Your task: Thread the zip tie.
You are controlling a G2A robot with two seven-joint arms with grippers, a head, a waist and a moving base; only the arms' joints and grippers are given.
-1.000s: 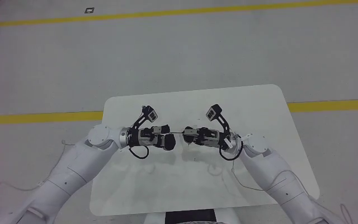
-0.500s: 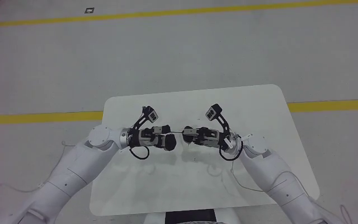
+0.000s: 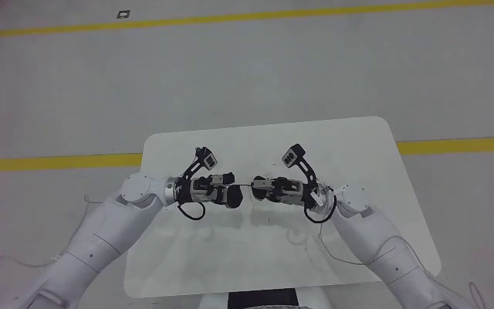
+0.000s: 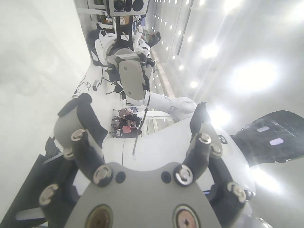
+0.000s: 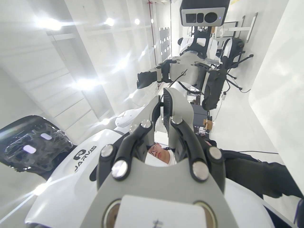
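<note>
Bench (image 3: 193,255), white, beneath both arms. Risk, as I judge it: zip tie (image 4: 139,131) looks thin and flexible, and closing off-centre could bend it or knock its tip aside. Left end effector (image 4: 140,106): released, fingers spread, the tie's free end between them, apparently touching neither. Beyond it, right end effector (image 5: 162,96): clenched on the tie's far end.

Below me stands a white table (image 3: 355,154) with rounded corners, on a pale grey floor (image 3: 247,77). Two yellow stripes cross that floor: one far off (image 3: 231,17), one (image 3: 69,162) showing on both sides of the table. A small dark square (image 3: 123,14) lies by the far stripe. Above me, rows of ceiling lights (image 4: 251,74) glare brightly.
</note>
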